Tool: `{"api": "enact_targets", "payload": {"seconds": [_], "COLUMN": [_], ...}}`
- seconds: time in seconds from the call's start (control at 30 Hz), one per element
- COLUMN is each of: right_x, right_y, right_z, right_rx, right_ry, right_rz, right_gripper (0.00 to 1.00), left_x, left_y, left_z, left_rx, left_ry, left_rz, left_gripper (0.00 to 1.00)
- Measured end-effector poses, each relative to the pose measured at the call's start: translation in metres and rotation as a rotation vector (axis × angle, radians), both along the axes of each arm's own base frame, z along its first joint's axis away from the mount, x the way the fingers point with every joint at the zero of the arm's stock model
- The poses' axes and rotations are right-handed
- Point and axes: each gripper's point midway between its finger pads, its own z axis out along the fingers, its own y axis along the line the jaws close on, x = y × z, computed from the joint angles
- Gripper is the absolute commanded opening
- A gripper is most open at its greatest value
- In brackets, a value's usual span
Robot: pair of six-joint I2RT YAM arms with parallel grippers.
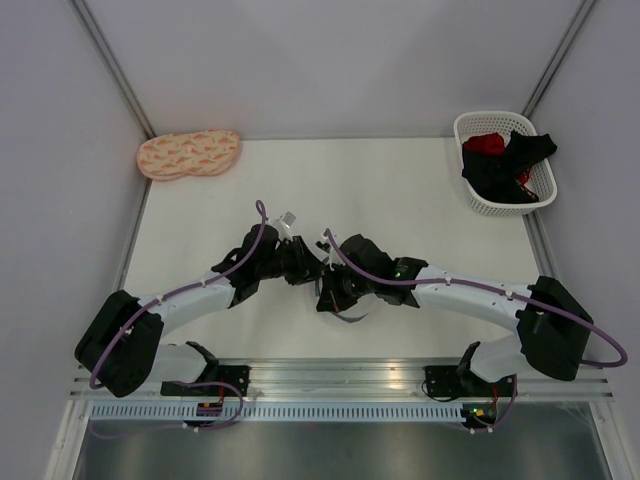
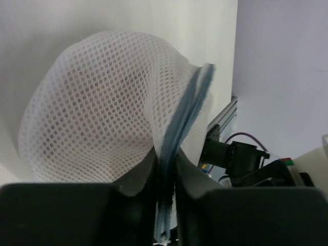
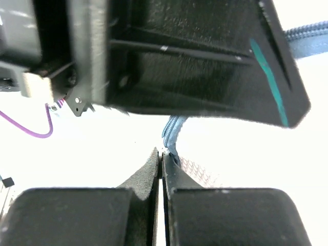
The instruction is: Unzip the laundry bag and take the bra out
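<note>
Left wrist: left gripper (image 2: 165, 169) and right gripper (image 3: 161, 159) clamp the laundry bag (image 2: 97, 107) by its zipper (image 2: 185, 120).

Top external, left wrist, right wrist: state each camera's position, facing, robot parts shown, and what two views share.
Top external: overhead, near side, facing the table; left arm, right arm show.
Left wrist: mounted there, facing the mesh bag; left pincer shows.
Right wrist: mounted there, facing a black arm part; right pincer shows.
Both wrist views show the zipper.
</note>
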Motion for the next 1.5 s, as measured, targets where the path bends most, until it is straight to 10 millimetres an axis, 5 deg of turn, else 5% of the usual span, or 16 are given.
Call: {"api": "enact_targets", "payload": {"seconds": [0.03,0.07,0.5,0.8,1.1,1.3,1.5], "right_x": [0.000,0.000,-0.011,-0.047,-0.014,0.020,0.057], "right_y": [0.000,-0.001,-0.015,-0.034,-0.056,-0.078,-0.103], "right_z": [0.001,0.002,-0.011,-0.052,-0.077,-0.096,-0.082], "right_rx": [0.001,0.001,-0.070,-0.225,-0.433,-0.632,-0.755], "right_ry": [-0.002,-0.004,0.029,0.086,-0.013,-0.085,-0.185], "right_rz": [-0.001,-0.003,0.022,0.116,-0.026,-0.174,-0.351], "right_gripper": [0.01,0.00,0.00,0.00,0.00,0.00,0.00], "left_x": [0.000,0.000,0.006,0.024,0.040,0.047,0.051], "left_y": [0.000,0.001,0.015,0.032,0.057,0.056,0.050], "left_z": [-0.001,-0.001,-0.020,-0.027,-0.032,-0.037,-0.037], "left_rx": [0.007,0.014,0.131,0.173,0.166,0.158,0.141], "left_ry": [-0.010,-0.018,-0.010,0.032,0.071,0.079,0.060], "left_rz": [-0.007,-0.012,0.043,0.111,0.129,0.078,0.019], "left_gripper": [0.04,0.02,0.02,0.02,0.02,0.02,0.02]}}
